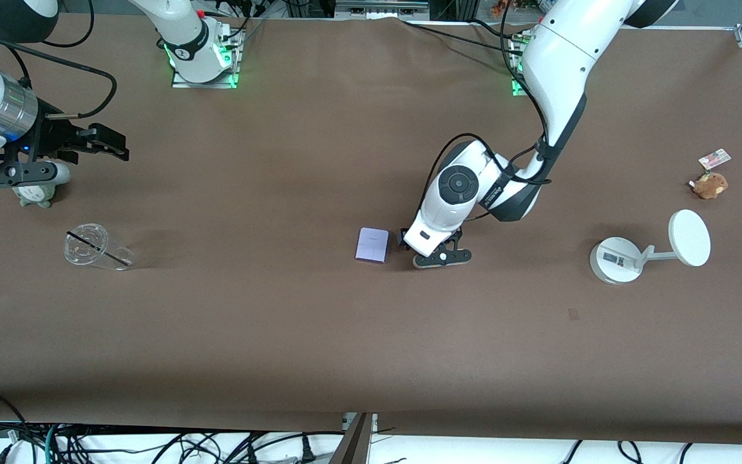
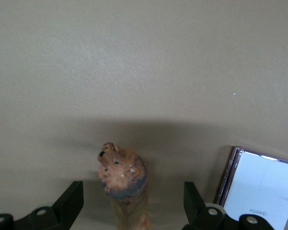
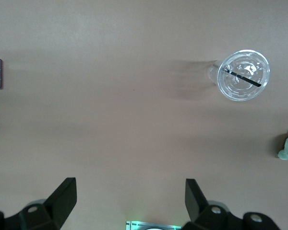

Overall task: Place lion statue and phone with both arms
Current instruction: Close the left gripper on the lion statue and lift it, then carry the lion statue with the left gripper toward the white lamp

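We are looking at the left gripper (image 1: 442, 256) sitting low at the table's (image 1: 281, 322) middle, its fingers (image 2: 72, 203) standing wide on either side of the lion (image 2: 124, 177) without touching it. The lion is standing upright between them. The phone (image 1: 372, 245) is lying flat just beside this gripper, toward the right arm's end. We are seeing the right gripper (image 1: 91, 143) waiting in the air over that end of the table, jaws spread wide and holding nothing, with a clear cup (image 1: 95, 247) and a grey-green plush (image 1: 37, 193) close by it.
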Available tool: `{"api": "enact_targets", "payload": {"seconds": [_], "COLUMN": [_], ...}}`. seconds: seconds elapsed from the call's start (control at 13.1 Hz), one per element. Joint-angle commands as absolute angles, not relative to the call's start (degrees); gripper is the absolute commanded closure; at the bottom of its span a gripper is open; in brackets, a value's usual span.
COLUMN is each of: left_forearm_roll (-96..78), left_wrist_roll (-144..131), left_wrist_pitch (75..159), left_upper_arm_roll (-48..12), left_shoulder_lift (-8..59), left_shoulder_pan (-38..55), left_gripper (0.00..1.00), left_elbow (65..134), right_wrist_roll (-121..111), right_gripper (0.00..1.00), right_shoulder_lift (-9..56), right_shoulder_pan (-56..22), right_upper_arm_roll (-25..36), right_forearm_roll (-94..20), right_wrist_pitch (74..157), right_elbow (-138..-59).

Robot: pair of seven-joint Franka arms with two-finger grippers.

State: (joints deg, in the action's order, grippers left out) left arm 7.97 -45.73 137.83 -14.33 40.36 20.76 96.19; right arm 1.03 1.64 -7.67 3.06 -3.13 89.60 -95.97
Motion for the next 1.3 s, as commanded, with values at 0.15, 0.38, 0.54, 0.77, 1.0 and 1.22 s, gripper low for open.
{"api": "enact_targets", "payload": {"seconds": [0.15,0.38,0.54,0.77,1.0,1.22], "left_forearm_roll": [9.6,9.6,9.5,9.0,8.8,8.8], "left_wrist_roll": [-45.6,-44.7,-40.1,-29.4,-15.7,-9.0], "left_wrist_pitch": [137.3,134.6,129.6,120.1,114.2,114.6], "left_upper_arm_roll": [-14.0,-13.7,-13.8,-14.1,-14.1,-14.1], "left_shoulder_lift": [40.6,38.2,34.0,28.6,26.7,28.1], "left_shoulder_pan": [20.8,18.8,15.8,10.1,1.4,-4.8], "left_gripper": [0.85,0.9,0.91,0.9,0.89,0.89], "left_elbow": [95.0,94.6,94.5,94.6,95.0,96.7], "right_wrist_roll": [1.5,1.5,1.5,1.4,3.5,10.3], "right_gripper": [0.0,0.0,0.0,0.0,0.0,0.0], "right_shoulder_lift": [1.5,1.5,1.5,1.5,1.5,2.2], "right_shoulder_pan": [-7.9,-7.9,-7.9,-7.8,-8.1,-12.3], "right_upper_arm_roll": [3.2,3.2,3.2,3.2,3.2,3.1], "right_forearm_roll": [-2.8,-2.8,-2.6,-2.5,-2.9,-3.0], "right_wrist_pitch": [88.9,88.9,89.0,88.9,89.0,89.6], "right_elbow": [-95.6,-95.6,-95.6,-95.6,-95.6,-94.8]}}
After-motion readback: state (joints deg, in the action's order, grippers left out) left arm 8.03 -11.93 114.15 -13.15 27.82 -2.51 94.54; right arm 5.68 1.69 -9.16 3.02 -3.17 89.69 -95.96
